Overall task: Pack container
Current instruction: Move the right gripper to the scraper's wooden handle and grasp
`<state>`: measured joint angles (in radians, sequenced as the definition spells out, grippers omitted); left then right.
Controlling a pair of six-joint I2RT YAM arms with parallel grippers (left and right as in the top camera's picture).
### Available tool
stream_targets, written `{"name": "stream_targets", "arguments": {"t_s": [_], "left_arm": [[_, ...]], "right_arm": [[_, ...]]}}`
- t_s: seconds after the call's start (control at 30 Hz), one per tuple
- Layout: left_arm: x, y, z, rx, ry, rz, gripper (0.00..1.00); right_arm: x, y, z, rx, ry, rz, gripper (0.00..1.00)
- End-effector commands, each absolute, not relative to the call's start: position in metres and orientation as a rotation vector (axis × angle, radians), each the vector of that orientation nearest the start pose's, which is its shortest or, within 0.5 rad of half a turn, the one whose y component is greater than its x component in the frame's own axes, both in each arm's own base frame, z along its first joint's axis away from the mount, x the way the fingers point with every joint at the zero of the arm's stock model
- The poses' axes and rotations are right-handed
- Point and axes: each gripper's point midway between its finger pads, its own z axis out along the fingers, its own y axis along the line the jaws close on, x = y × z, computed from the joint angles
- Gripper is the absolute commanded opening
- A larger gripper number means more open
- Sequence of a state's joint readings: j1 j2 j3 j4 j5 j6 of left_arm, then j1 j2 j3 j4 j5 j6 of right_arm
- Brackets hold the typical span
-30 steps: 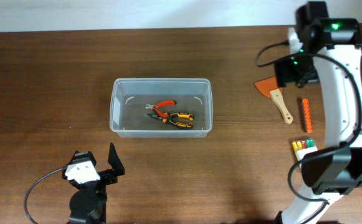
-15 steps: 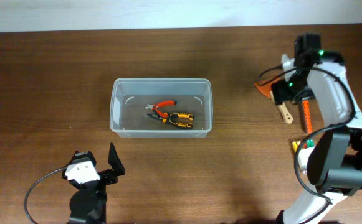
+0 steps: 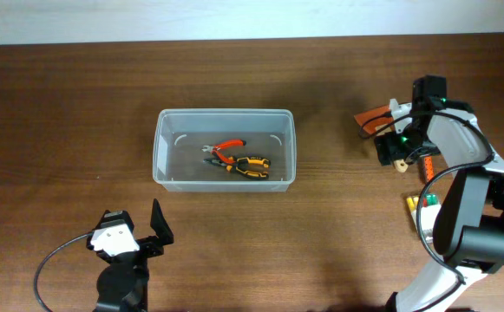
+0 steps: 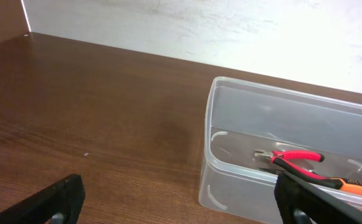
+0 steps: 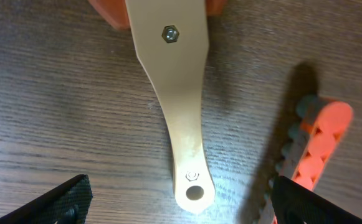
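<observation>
The container, a clear plastic tub, stands at mid-table and holds red-handled pliers and orange-and-black pliers. It also shows in the left wrist view, with the red pliers inside. My left gripper is open and empty near the front edge, short of the tub. My right gripper is open and low over a scraper with an orange blade. In the right wrist view its fingers straddle the end of the scraper's wooden handle.
An orange toothed strip lies just right of the scraper handle, partly under the right arm in the overhead view. A small case of coloured bits lies nearer the front right. A pale wall edges the table's far side.
My right arm has come down from the back right to the scraper and now sits low over its handle. The left arm and the tub have not moved.
</observation>
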<state>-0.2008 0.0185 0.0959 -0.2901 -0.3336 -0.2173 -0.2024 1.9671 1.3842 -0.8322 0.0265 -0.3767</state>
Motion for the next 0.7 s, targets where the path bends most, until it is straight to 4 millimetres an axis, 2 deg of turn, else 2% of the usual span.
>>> {"name": "stream_targets", "arguments": {"t_s": [0.0, 0.23, 0.5, 0.67], "left_arm": [[0.233, 0.01, 0.147, -0.244, 1.754, 0.001, 0.99], [0.233, 0.01, 0.147, -0.244, 1.754, 0.001, 0.99], [0.233, 0.01, 0.147, -0.244, 1.754, 0.001, 0.99], [0.233, 0.01, 0.147, -0.244, 1.754, 0.001, 0.99]], "right_arm": [[0.387, -0.075, 0.013, -0.352, 2.994, -0.001, 0.92], [0.392, -0.072, 0.003, -0.471, 2.97, 0.02, 0.92], [0.406, -0.076, 0.004, -0.478, 2.913, -0.019, 0.92], [0.408, -0.076, 0.0, -0.478, 2.913, -0.018, 0.9]]}}
